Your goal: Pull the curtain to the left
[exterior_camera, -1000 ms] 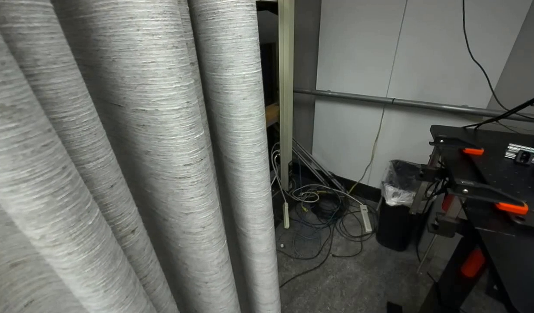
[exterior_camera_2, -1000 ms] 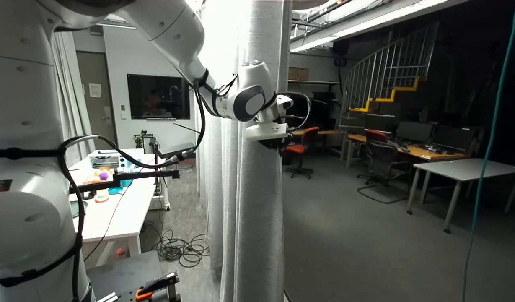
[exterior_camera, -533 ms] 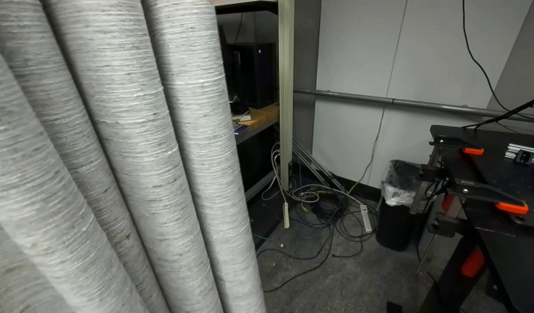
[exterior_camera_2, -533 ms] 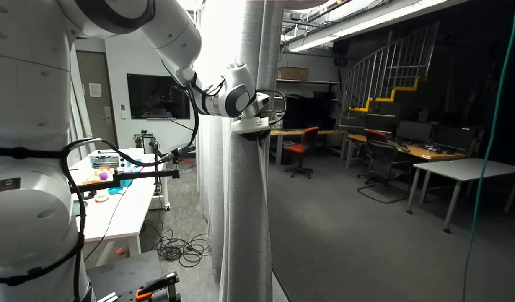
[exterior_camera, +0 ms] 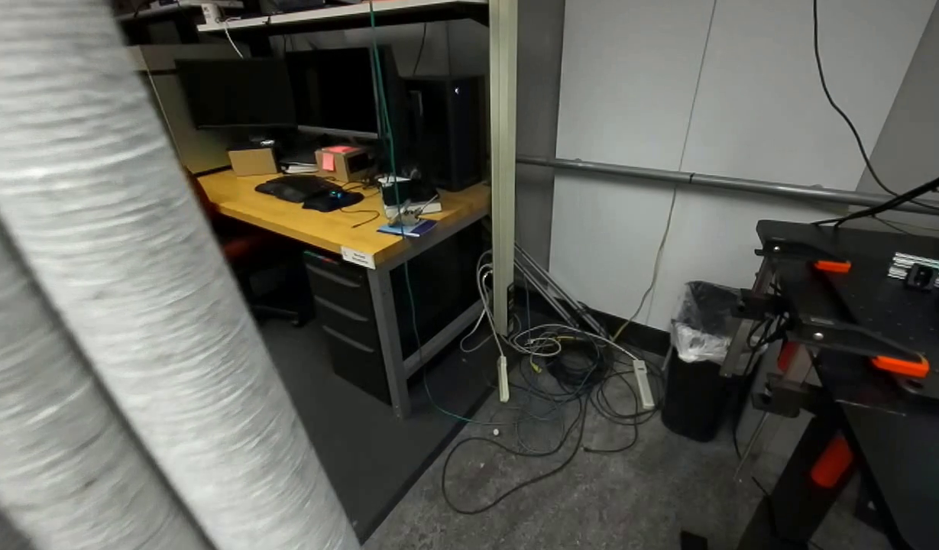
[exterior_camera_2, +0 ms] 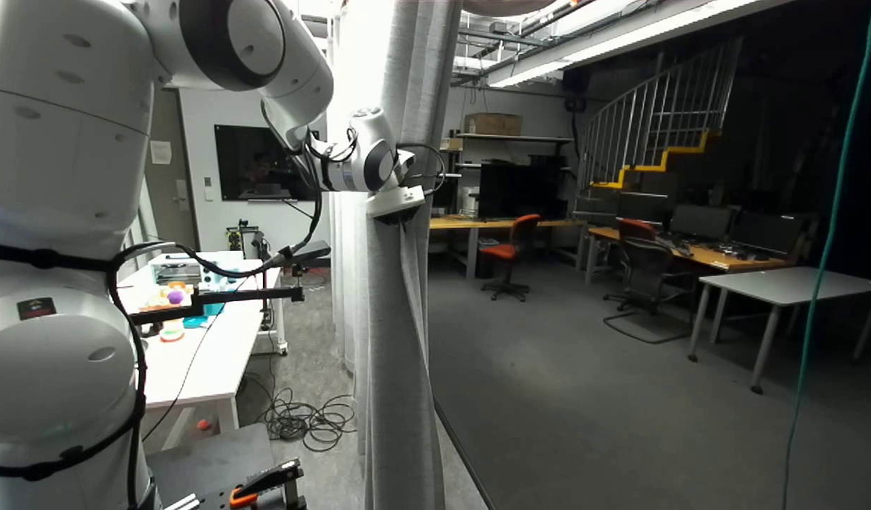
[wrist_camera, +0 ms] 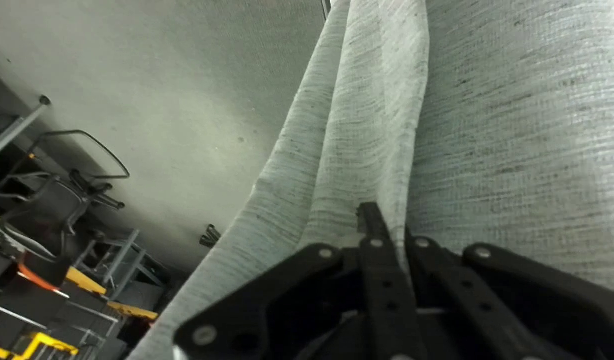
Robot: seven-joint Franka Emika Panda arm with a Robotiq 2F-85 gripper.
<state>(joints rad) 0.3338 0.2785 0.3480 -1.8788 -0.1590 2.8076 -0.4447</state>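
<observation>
Pinching the curtain (exterior_camera_2: 400,397) — near its edge — the pincer (wrist_camera: 390,230) overlooks broad floor (exterior_camera_2: 555,382).

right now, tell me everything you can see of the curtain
The curtain is a tall sheet of light grey fabric, woven-looking, with fine streaks running across it and deep lengthwise folds. In an exterior view it hangs mid-picture, to the right of the white table; its top and near bottom run out of frame. The wrist view shows an edge or fold of it, I can't tell which, pinched in the shut tool. Below that grip the cloth fans downward at a slant.
</observation>
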